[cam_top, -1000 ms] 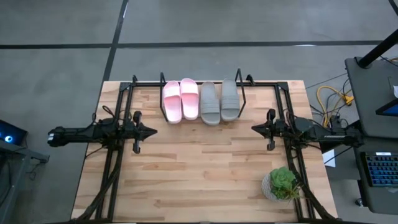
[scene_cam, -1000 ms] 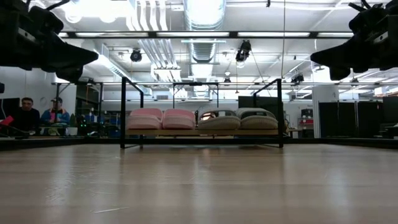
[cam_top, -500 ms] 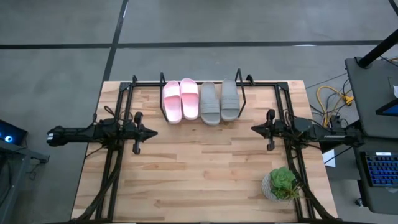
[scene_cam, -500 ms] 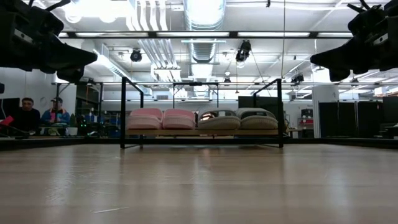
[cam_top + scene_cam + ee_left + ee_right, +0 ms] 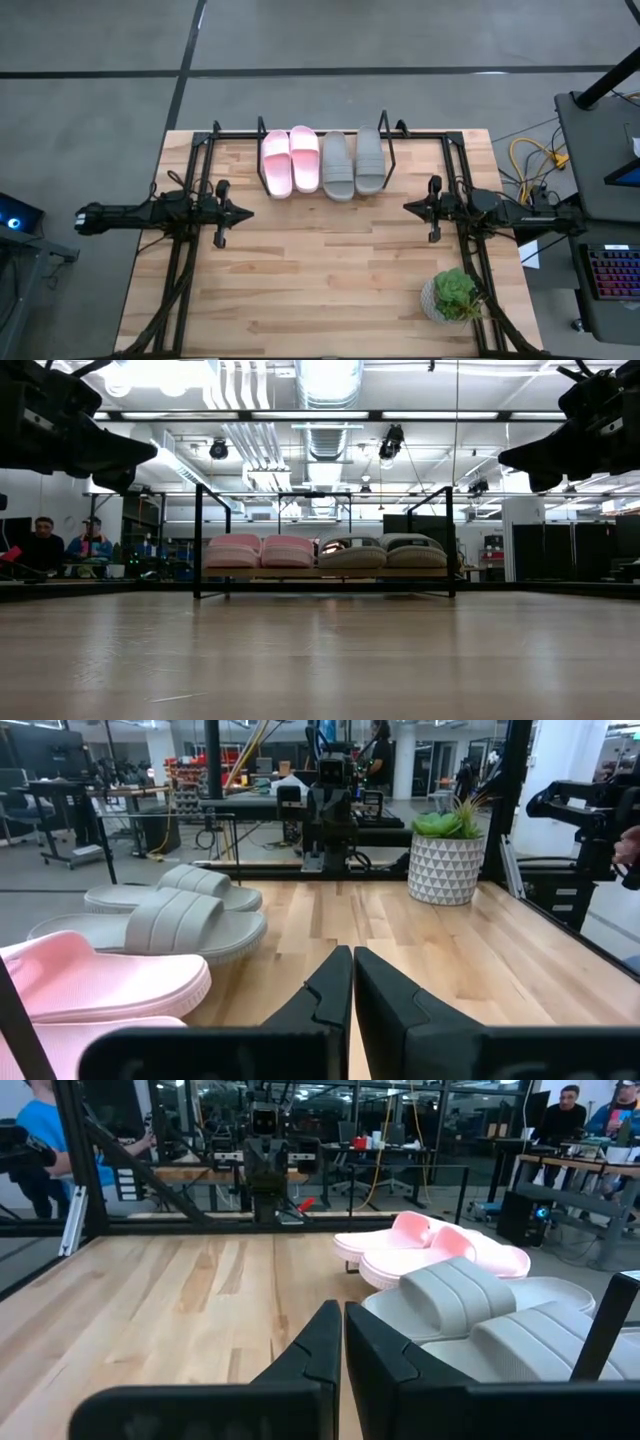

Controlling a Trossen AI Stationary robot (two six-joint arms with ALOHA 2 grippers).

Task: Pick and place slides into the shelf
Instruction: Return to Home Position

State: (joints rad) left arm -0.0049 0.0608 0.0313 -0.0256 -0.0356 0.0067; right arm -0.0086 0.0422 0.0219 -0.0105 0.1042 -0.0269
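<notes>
The pink slides (image 5: 290, 160) and the grey slides (image 5: 354, 163) lie side by side in the shelf (image 5: 386, 140), pink at its left end and grey at its right. The left gripper (image 5: 243, 211) hangs off the shelf's pink corner and the right gripper (image 5: 410, 207) off its grey corner. Both are apart from it, each with fingers pressed together on nothing.

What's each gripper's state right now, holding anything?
Left gripper: shut, empty, at the left of the table.
Right gripper: shut, empty, at the right.
</notes>
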